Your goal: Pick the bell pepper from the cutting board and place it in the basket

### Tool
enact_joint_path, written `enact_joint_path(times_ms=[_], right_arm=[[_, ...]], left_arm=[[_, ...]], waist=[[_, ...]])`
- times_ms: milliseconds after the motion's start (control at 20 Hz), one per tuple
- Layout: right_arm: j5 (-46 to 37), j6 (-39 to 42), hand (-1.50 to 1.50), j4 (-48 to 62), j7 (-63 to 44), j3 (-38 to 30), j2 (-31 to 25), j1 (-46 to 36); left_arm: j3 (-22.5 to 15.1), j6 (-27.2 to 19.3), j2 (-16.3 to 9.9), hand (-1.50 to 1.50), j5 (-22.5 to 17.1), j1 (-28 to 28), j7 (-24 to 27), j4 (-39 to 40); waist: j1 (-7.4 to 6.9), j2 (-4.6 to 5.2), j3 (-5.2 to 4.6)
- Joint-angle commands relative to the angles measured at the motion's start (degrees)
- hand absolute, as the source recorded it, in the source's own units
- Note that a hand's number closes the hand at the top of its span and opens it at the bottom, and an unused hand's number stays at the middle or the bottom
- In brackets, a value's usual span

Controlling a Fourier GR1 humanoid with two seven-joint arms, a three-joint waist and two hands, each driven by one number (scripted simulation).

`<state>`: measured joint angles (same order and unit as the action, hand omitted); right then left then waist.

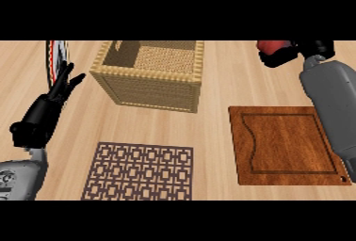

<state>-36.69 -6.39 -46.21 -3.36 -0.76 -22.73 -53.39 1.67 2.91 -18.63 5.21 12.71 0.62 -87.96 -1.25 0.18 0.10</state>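
1. Where the pale wooden bench (230, 70) spreads, carries a woven basket (149, 89) at upper centre.
2. Lies bare at right: cutting board (288, 146); patterned mat (139, 172) beside it.
3. Rests relaxed at left, fingers up: left robot hand (52, 103).
4. Curls at upper right, apparently round the red bell pepper (272, 46): right robot hand (295, 52).

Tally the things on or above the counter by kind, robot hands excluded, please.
Basket: 1
Cutting board: 1
Patterned mat: 1
Red pepper, held in the right robot hand: 1
Total: 4
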Motion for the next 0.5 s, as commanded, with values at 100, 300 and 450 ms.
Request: enact_joint_path(times_ms=[100, 300, 450], right_arm=[[6.2, 3.7, 1.5, -4.4, 1.1, -4.1, 1.2, -10.5], [8.9, 7.4, 1.5, -1.6, 2.0, -5.1, 2.9, -16.2], [9.8, 10.6, 1.5, -2.3, -5.7, -4.3, 6.0, -22.7]], left_arm=[[-0.4, -1.2, 0.6, 0.0, 1.5, 1.3, -2.7, -1.0], [-0.1, -1.4, 1.6, 0.0, 1.7, 3.0, -0.7, 1.8], [1.7, 0.0, 0.3, 0.0, 0.8, 2.9, 1.5, 4.9]], waist=[[0.59, -0.29, -0.1], [0.55, 0.03, -0.12], [0.75, -0.06, -0.18]])
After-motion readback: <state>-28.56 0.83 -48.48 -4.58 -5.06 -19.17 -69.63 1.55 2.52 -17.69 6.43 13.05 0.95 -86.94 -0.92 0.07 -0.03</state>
